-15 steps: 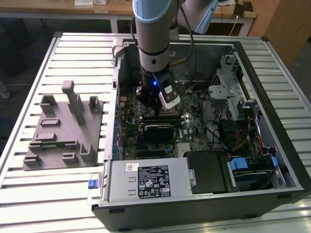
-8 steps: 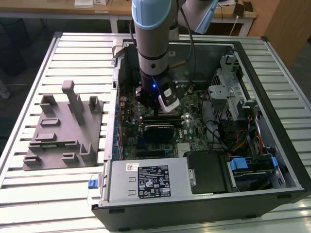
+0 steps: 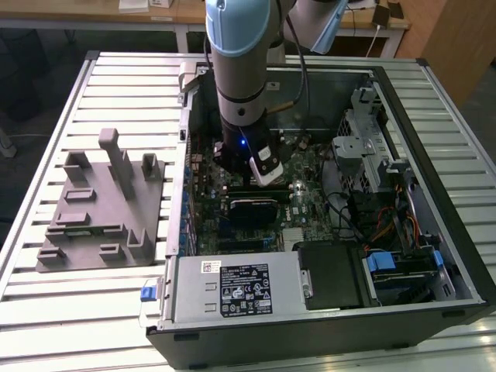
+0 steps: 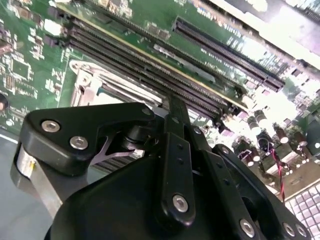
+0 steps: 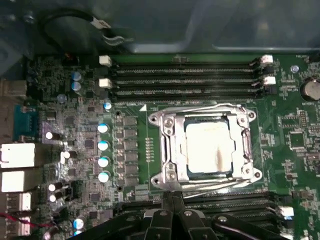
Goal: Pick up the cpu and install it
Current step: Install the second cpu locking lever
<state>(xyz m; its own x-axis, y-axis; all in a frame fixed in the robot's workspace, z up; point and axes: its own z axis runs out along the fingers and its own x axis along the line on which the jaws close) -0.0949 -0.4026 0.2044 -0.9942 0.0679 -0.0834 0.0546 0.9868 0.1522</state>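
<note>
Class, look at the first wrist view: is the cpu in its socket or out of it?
In. The cpu lies flat inside the socket's metal frame, its pale silver top showing, with the frame bordering all four sides.

One arm [image 3: 240, 70] reaches into one open computer case [image 3: 434, 232] on one slatted surface [image 3: 124, 93]. One grey fixture block [image 3: 101, 205] lies beside the case. Inside sits one green motherboard [image 5: 65, 105] with one metal-framed socket [image 5: 167, 145], and one cpu [image 5: 207, 147] rests in it. In the first wrist view, four memory slots [image 5: 182, 80] run along one side of the socket. One hand [image 5: 172, 212] shows at the socket's edge. One labelled power supply [image 3: 232, 288] fills the case's near corner.
</note>
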